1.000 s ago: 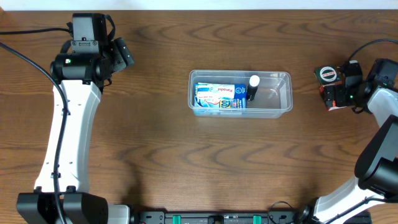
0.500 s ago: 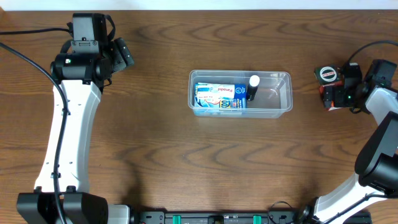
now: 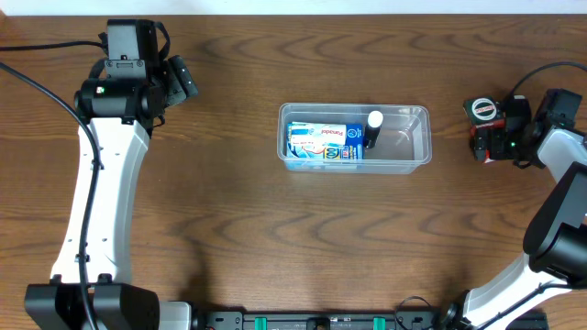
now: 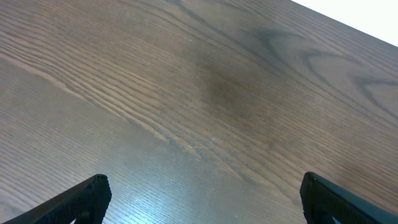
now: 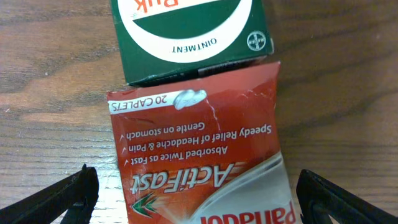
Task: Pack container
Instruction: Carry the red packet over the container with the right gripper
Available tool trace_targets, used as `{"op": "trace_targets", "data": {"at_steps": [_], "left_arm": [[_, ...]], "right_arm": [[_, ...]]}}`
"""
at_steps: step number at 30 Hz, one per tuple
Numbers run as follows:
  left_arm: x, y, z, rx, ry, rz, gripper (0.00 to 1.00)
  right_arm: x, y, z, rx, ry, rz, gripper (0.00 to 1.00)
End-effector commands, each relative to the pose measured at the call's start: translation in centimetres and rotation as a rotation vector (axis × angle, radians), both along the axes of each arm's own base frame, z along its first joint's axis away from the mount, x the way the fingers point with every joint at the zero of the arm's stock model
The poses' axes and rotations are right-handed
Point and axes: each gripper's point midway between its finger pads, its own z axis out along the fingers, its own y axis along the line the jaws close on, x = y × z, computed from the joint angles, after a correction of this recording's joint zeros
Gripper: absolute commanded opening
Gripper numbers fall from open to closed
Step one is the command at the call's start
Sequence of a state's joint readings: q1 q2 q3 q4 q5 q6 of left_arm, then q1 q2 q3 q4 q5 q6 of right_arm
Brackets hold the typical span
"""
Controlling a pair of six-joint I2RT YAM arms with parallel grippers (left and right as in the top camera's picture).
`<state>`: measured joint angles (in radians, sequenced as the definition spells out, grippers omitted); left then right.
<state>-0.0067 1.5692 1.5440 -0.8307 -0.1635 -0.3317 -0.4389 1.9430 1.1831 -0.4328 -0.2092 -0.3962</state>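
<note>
The clear plastic container [image 3: 415,145] sits at the table's middle and holds a blue and white box [image 3: 321,142] and a black tube with a white cap [image 3: 373,128]. At the far right lie a green ointment box [image 3: 481,110] and a red Panadol ActiFast box [image 3: 484,145]. In the right wrist view the red box [image 5: 199,149] lies between my right gripper's [image 5: 198,198] open fingers, with the green box [image 5: 193,37] just beyond it. My left gripper [image 4: 202,199] is open and empty over bare wood at the far left; it also shows in the overhead view [image 3: 182,81].
The table's back edge [image 3: 275,7] runs along the top. Cables trail by both arms. Brown wood surrounds the container.
The right gripper has shifted slightly toward the red and green boxes. The left arm has not moved.
</note>
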Motion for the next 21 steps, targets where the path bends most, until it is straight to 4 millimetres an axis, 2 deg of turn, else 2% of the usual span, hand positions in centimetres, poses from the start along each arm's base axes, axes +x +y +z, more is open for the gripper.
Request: {"op": "trace_targets", "data": {"at_steps": [1,13,14,18,19,21], "left_arm": [[-0.2,0.1,-0.5,0.009,0.018,-0.008,0.98],[-0.2,0.1,-0.5,0.009,0.018,-0.008,0.98],[-0.2,0.1,-0.5,0.009,0.018,-0.008,0.98],[-0.2,0.1,-0.5,0.009,0.018,-0.008,0.98],[-0.2,0.1,-0.5,0.009,0.018,-0.008,0.98],[-0.2,0.1,-0.5,0.009,0.018,-0.008,0.98]], "right_arm": [[-0.3,0.9,-1.6,0.045,0.039,-0.019,0.99],[-0.5,0.4,-1.5,0.017,0.05,-0.028,0.99],[-0.4,0.4,-1.3,0.015,0.044,-0.029,0.96],[-0.3,-0.4,-0.1,-0.011,0.022,-0.043,0.72],[-0.3,-0.7,0.1,-0.024,0.02,-0.05,0.68],[-0.4,-1.0,0.3,-0.039,0.019,-0.058,0.69]]}}
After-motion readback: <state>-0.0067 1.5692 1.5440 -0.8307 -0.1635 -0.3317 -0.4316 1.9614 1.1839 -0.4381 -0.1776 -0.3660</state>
